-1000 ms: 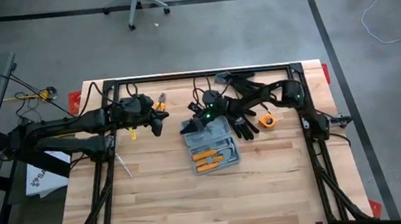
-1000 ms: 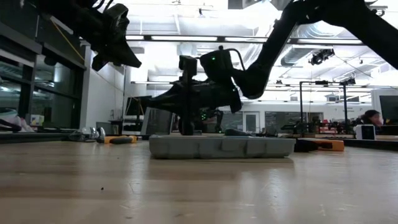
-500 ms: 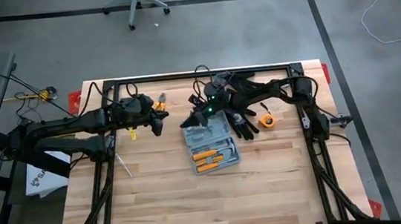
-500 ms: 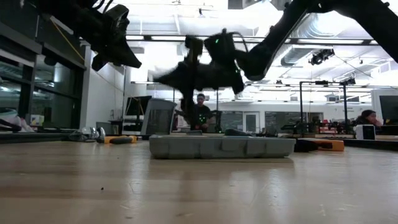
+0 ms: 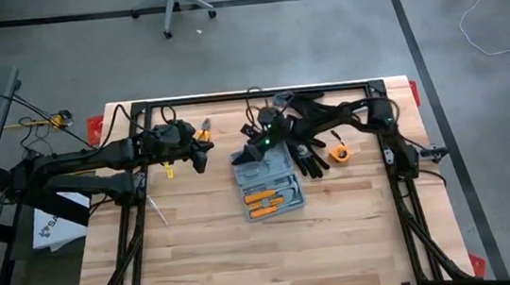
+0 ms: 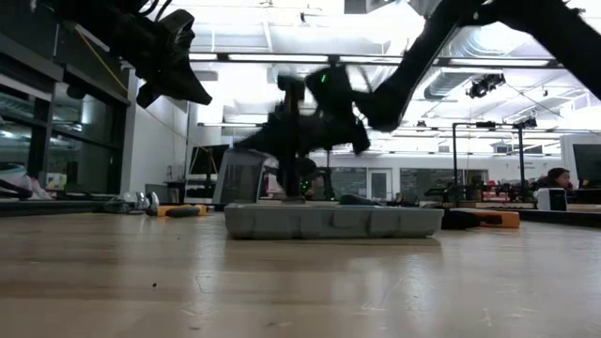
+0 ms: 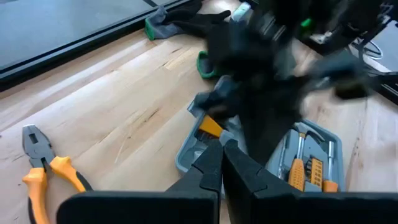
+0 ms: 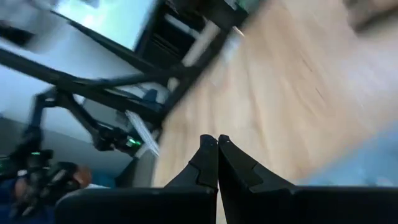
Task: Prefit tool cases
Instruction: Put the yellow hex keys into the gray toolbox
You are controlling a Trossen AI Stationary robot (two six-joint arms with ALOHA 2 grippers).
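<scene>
While the case [image 5: 268,185] lies open at frame centre, orange tools inside: right gripper [image 5: 240,153], shut and empty, hovers over its upper-left corner. Left gripper [image 5: 204,150], shut, empty, waits left of it. Advice: press tools flat gently, avoid shifting the case.

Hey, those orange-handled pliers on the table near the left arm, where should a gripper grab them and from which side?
Probably from straight above, across the steel neck just behind the jaws of the pliers. They lie flat on bare wood with the orange handles splayed apart, so the neck is the narrowest single part. The left gripper, shut now, is nearest and would need to open first.
</scene>
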